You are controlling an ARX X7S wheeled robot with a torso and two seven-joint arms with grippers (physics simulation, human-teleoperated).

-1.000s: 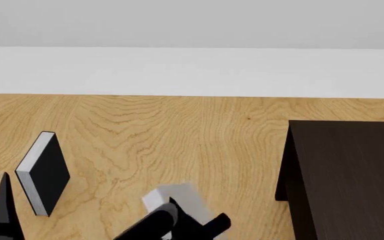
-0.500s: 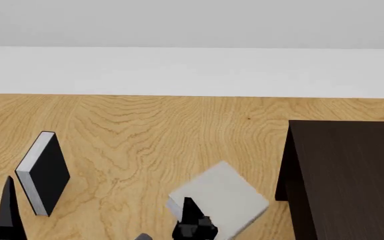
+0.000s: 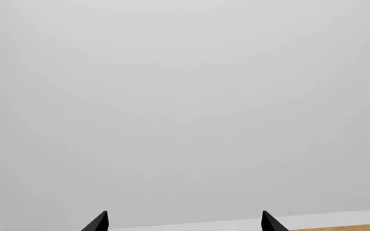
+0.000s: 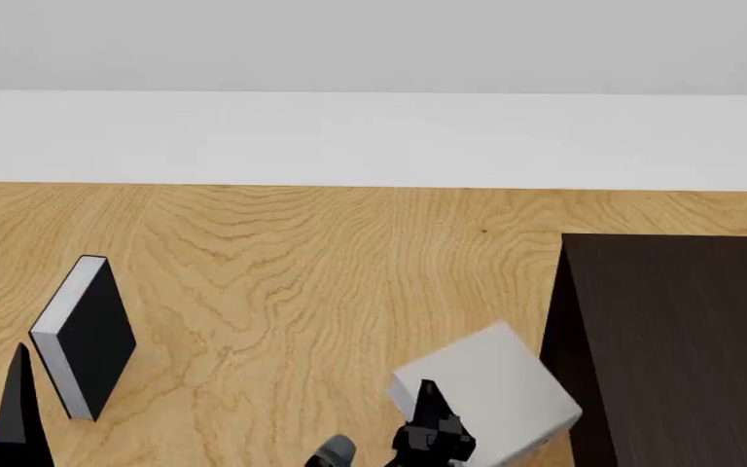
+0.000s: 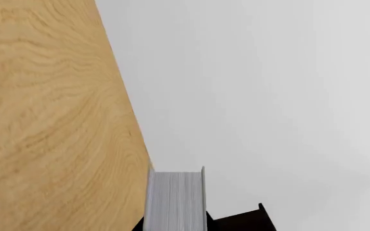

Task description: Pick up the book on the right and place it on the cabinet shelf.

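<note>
The light-grey book [image 4: 490, 389] is held tilted in the air by my right gripper [image 4: 432, 428], which is shut on its near edge. It hangs just left of the dark brown cabinet [image 4: 685, 341], close to the cabinet's top front corner. In the right wrist view the book's page edge [image 5: 175, 199] sits between the jaws, with a dark piece of the cabinet [image 5: 243, 221] beside it. My left gripper [image 4: 17, 409] is at the lower left, open and empty; its fingertips [image 3: 97, 222] show against the wall.
A black-covered book with white pages [image 4: 85, 336] stands upright on the wooden table [image 4: 308, 263] at the left, next to my left gripper. A white wall [image 4: 373, 136] runs behind the table.
My right gripper has carried the grey book rightward toward the cabinet, and the book has rotated so its flat cover faces up. The left arm has barely moved.
</note>
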